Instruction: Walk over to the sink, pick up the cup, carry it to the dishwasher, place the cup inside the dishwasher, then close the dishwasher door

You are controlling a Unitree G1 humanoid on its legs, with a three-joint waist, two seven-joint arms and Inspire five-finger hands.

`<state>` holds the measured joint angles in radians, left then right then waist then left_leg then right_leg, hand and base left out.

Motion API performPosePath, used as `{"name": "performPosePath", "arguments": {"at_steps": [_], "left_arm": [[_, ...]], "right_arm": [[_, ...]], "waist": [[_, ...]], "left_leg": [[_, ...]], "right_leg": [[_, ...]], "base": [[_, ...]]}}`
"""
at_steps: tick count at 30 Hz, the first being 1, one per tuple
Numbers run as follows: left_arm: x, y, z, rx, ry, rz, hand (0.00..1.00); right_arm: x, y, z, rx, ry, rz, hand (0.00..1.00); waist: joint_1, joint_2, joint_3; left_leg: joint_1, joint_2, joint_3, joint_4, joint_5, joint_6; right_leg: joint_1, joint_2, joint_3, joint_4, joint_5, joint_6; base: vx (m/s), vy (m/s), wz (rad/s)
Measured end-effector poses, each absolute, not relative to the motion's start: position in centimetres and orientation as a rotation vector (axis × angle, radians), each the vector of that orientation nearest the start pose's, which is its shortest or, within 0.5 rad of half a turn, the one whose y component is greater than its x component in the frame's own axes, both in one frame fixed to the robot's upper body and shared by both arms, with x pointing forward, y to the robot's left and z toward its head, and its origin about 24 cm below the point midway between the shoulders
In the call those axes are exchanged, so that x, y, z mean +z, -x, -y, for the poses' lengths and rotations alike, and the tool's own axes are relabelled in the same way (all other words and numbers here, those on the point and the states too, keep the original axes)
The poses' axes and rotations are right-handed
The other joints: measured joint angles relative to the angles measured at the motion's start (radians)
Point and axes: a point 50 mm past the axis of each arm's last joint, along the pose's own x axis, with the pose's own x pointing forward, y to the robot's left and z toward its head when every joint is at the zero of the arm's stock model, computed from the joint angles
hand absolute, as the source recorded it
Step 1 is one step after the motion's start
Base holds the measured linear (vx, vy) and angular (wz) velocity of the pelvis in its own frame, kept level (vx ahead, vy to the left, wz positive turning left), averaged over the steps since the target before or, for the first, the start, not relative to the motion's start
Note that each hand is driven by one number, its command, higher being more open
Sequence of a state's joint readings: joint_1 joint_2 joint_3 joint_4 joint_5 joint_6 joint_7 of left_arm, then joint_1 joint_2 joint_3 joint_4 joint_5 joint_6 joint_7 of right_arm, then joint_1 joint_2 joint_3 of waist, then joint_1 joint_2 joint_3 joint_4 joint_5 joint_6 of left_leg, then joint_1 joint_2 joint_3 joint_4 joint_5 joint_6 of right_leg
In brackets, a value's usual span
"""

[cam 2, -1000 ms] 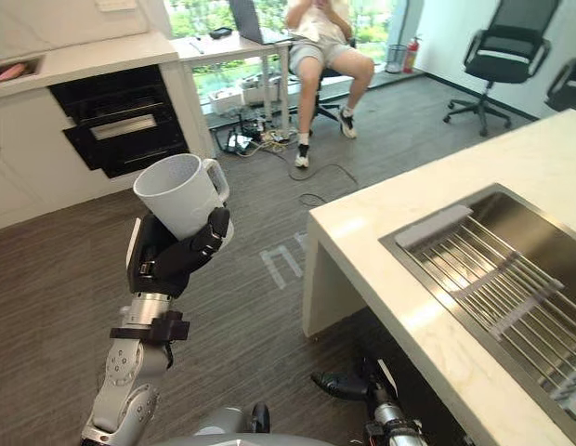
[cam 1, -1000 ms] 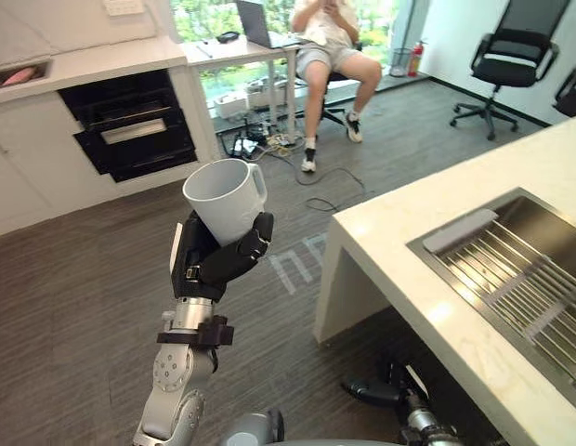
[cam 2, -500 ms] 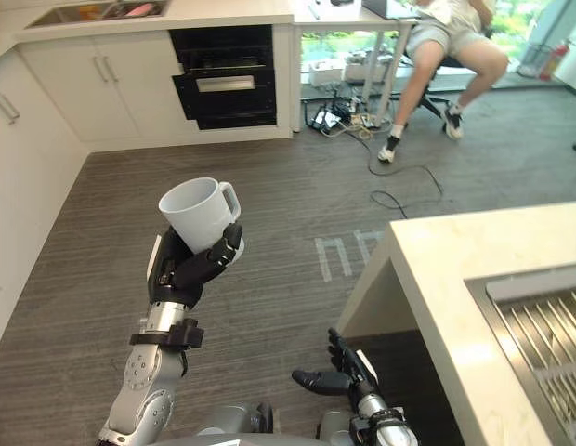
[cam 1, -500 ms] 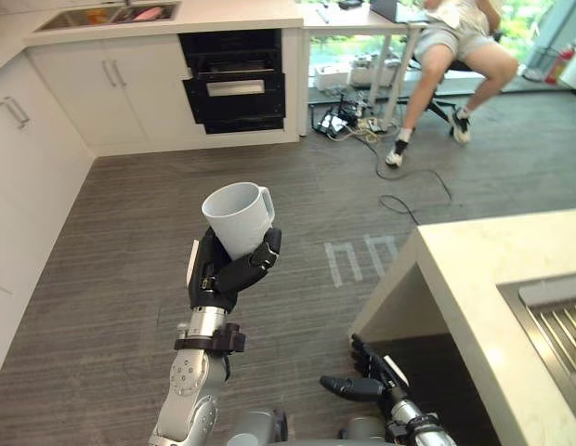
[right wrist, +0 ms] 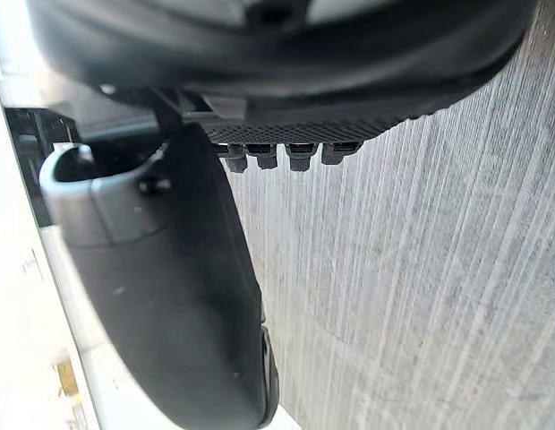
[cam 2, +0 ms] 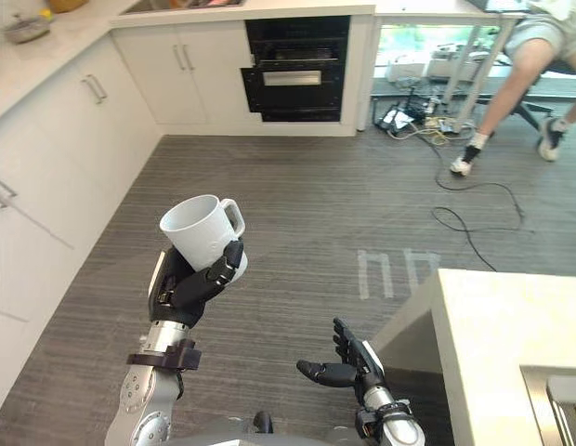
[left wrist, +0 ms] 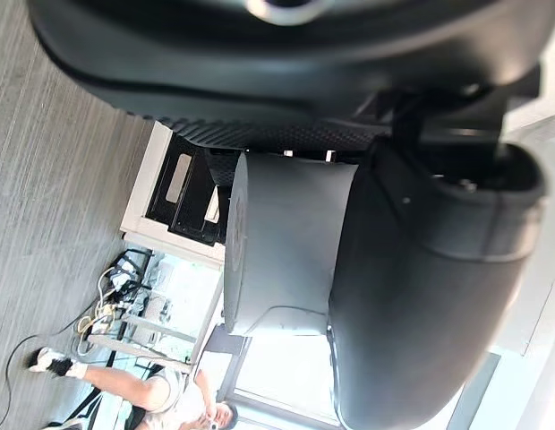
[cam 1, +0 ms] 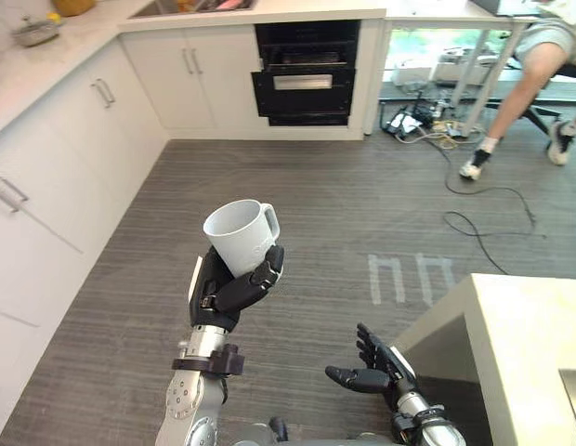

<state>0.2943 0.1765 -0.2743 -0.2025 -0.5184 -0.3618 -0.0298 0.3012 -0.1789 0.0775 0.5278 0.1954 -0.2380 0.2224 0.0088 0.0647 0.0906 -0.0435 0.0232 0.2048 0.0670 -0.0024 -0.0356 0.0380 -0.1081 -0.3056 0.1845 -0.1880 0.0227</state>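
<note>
A white cup [cam 1: 242, 237] with a handle is held upright and raised over the wood floor, with my left hand [cam 1: 225, 286] shut around its lower half. The left wrist view shows the cup [left wrist: 282, 242] between the thumb and the palm. My right hand [cam 1: 373, 373] hangs low beside the counter corner, fingers straight and spread, holding nothing. A black built-in appliance [cam 1: 305, 74] with its door ajar stands in the white cabinets at the far wall.
White cabinets [cam 1: 65, 158] run along the left side and the far wall. A pale stone counter [cam 1: 530, 344] juts in at the right. A seated person's legs [cam 1: 525, 93] and floor cables [cam 1: 474, 190] lie at the far right. Open floor stretches ahead.
The camera has swung left: the left cabinets came into view, the counter and sink slid off right. The cup stays raised in my left hand.
</note>
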Motion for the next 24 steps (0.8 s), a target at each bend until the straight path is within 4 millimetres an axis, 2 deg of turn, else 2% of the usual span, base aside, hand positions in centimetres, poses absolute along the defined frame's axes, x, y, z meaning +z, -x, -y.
{"name": "performPosePath", "arguments": {"at_steps": [3, 7, 10, 11, 12, 14, 15, 16, 17, 19, 21, 23, 24], "left_arm": [[4.7, -18.6, -12.6, -0.194, 0.439, 0.159, 0.0], [3.7, -18.3, -12.6, -0.198, 0.414, 0.099, 0.0], [3.6, -18.3, -13.0, -0.167, 0.411, 0.092, 0.0], [3.6, -18.3, -13.1, -0.157, 0.41, 0.093, 0.0], [3.6, -18.4, -13.1, -0.143, 0.416, 0.091, 0.0], [3.8, -18.5, -13.6, -0.123, 0.406, 0.106, 0.0], [3.8, -18.6, -13.9, -0.107, 0.394, 0.112, 0.0], [3.8, -18.6, -14.2, -0.087, 0.387, 0.112, 0.0], [3.8, -18.6, -14.4, -0.08, 0.384, 0.113, 0.0], [4.1, -18.9, -14.6, -0.066, 0.38, 0.132, 0.0], [4.3, -19.2, -14.8, -0.07, 0.369, 0.151, 0.0], [3.9, -19.2, -14.8, -0.07, 0.364, 0.138, 0.0], [3.4, -19.1, -14.8, -0.058, 0.368, 0.116, 0.0]], "right_arm": [[-10.3, -12.8, 19.1, 0.094, -0.063, -0.587, 1.0], [-10.5, -13.0, 19.1, 0.082, -0.058, -0.599, 1.0], [-10.5, -13.1, 19.1, 0.091, -0.06, -0.602, 1.0], [-10.6, -13.0, 19.1, 0.093, -0.061, -0.608, 1.0], [-10.6, -12.9, 19.3, 0.093, -0.054, -0.62, 1.0], [-10.8, -12.5, 19.1, 0.099, -0.059, -0.632, 1.0], [-10.9, -12.4, 18.9, 0.102, -0.065, -0.636, 1.0], [-11.0, -12.2, 18.6, 0.114, -0.074, -0.643, 1.0], [-11.0, -12.1, 18.4, 0.123, -0.077, -0.645, 1.0], [-11.1, -12.1, 17.9, 0.153, -0.082, -0.647, 1.0], [-11.0, -12.1, 17.8, 0.16, -0.086, -0.642, 1.0], [-11.0, -12.2, 18.0, 0.153, -0.078, -0.642, 1.0], [-11.0, -12.2, 18.2, 0.152, -0.071, -0.645, 1.0]], "waist": [[-0.003, -0.003, 0.001], [-0.006, -0.012, -0.008], [0.0, -0.035, 0.003], [-0.007, -0.044, 0.018], [-0.008, -0.046, 0.024], [-0.01, -0.061, 0.032], [-0.018, -0.071, 0.034], [-0.027, -0.067, 0.037], [-0.029, -0.066, 0.037], [-0.034, -0.065, 0.037], [-0.044, -0.076, 0.03], [-0.049, -0.069, 0.033], [-0.038, -0.054, 0.03]], "left_leg": [[0.017, 0.011, 0.048, -0.041, 0.03, 0.006], [0.031, 0.008, 0.06, -0.054, 0.036, 0.015], [0.0, 0.006, 0.083, 0.043, -0.028, 0.035], [-0.006, 0.004, 0.08, 0.111, -0.078, 0.053], [-0.015, 0.011, 0.081, 0.168, -0.114, 0.057], [-0.006, 0.002, 0.071, 0.248, -0.166, 0.074], [-0.001, -0.004, 0.06, 0.263, -0.174, 0.08], [-0.004, -0.008, 0.037, 0.266, -0.176, 0.082], [-0.008, -0.007, 0.025, 0.266, -0.176, 0.084], [-0.039, -0.003, -0.035, 0.266, -0.172, 0.089], [-0.089, -0.007, -0.085, 0.294, -0.171, 0.08], [-0.106, -0.01, -0.123, 0.326, -0.181, 0.058], [-0.105, 0.002, -0.135, 0.336, -0.188, 0.044]], "right_leg": [[0.008, 0.002, -0.021, 0.0, 0.001, -0.001], [0.002, 0.0, 0.002, 0.011, 0.001, 0.0], [-0.041, -0.029, 0.026, 0.108, -0.037, 0.009], [-0.05, -0.055, 0.03, 0.197, -0.066, 0.026], [-0.088, -0.073, 0.037, 0.31, -0.072, 0.033], [-0.162, -0.13, 0.056, 0.552, -0.061, 0.043], [-0.193, -0.148, 0.067, 0.619, -0.052, 0.04], [-0.205, -0.146, 0.081, 0.618, -0.069, 0.025], [-0.208, -0.14, 0.085, 0.591, -0.083, 0.024], [-0.218, -0.089, 0.15, 0.396, -0.094, 0.034], [-0.211, -0.049, 0.222, 0.256, -0.062, 0.056], [-0.199, -0.045, 0.207, 0.251, -0.017, 0.05], [-0.184, -0.033, 0.194, 0.241, -0.009, 0.043]], "base": [[-0.05, -0.055, 0.23], [-0.06, 0.017, -0.14], [-0.06, 0.041, -0.15], [-0.08, 0.057, -0.07], [-0.08, 0.081, -0.03], [-0.07, 0.109, 0.09], [-0.04, 0.071, 0.38], [-0.02, 0.031, 0.44], [0.0, 0.021, 0.59], [0.02, -0.008, 0.69], [0.04, -0.081, 0.92], [0.12, -0.148, 0.72], [0.18, -0.14, 0.18]]}}
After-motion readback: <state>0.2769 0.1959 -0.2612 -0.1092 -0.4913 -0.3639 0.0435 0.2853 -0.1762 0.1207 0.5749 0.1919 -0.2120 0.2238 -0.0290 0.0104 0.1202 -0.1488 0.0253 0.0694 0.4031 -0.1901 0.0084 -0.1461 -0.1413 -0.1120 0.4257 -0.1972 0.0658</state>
